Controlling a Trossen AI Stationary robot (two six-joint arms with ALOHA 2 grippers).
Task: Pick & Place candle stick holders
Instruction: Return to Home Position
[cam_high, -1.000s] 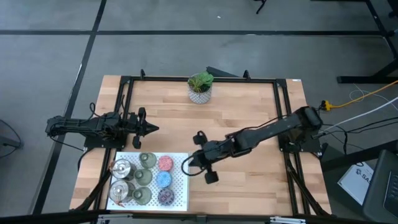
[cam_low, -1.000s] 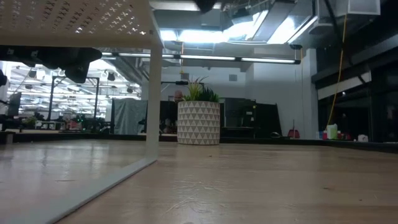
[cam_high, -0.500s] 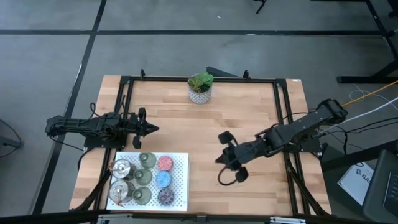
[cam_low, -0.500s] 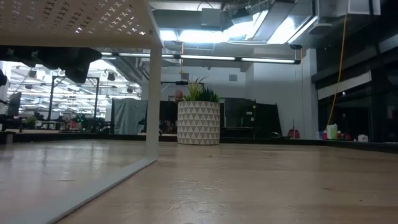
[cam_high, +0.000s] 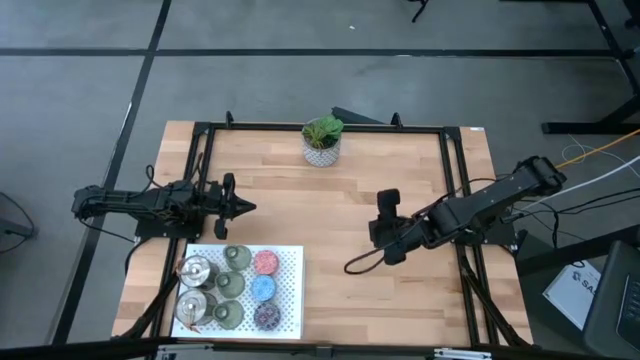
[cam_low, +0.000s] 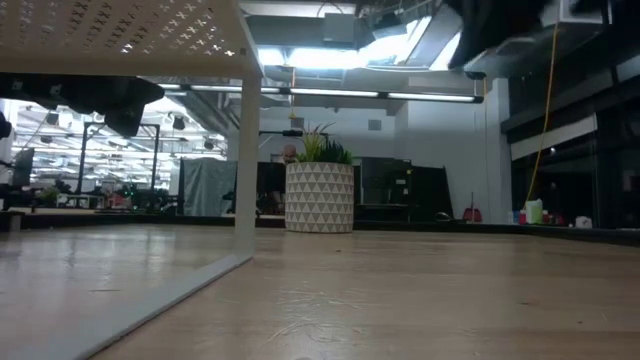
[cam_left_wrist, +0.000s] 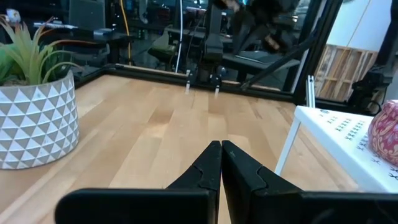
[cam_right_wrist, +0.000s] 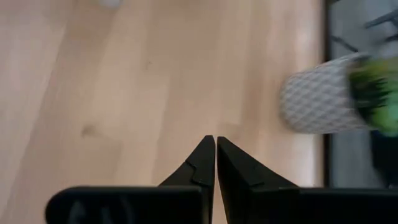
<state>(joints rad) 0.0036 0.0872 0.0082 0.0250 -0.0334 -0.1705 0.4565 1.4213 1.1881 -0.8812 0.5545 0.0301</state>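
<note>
Nearest the front edge of the table (cam_high: 420, 310), at its left corner, stands the white perforated shelf (cam_high: 290, 300). It carries all 8 candle stick holders (cam_high: 229, 285) in 3 rows: 2 silver, 3 olive-grey, then pink, blue and speckled purple.

Just beyond the shelf's far edge lies the left gripper (cam_high: 243, 207), jaws pressed together and empty, pointing across the table. It is the nearer gripper to the holders.

The right gripper (cam_high: 386, 198) hangs over bare wood right of centre, well apart from the shelf. Its jaws are likewise closed on nothing and aim down and toward the left side of the table, so the holders lie ahead, toward the front-left.

Farthest off, at the far edge, is the potted plant (cam_high: 322, 140).

With every holder on the shelf, the remaining move is judged a withdrawal needing only clear space.
</note>
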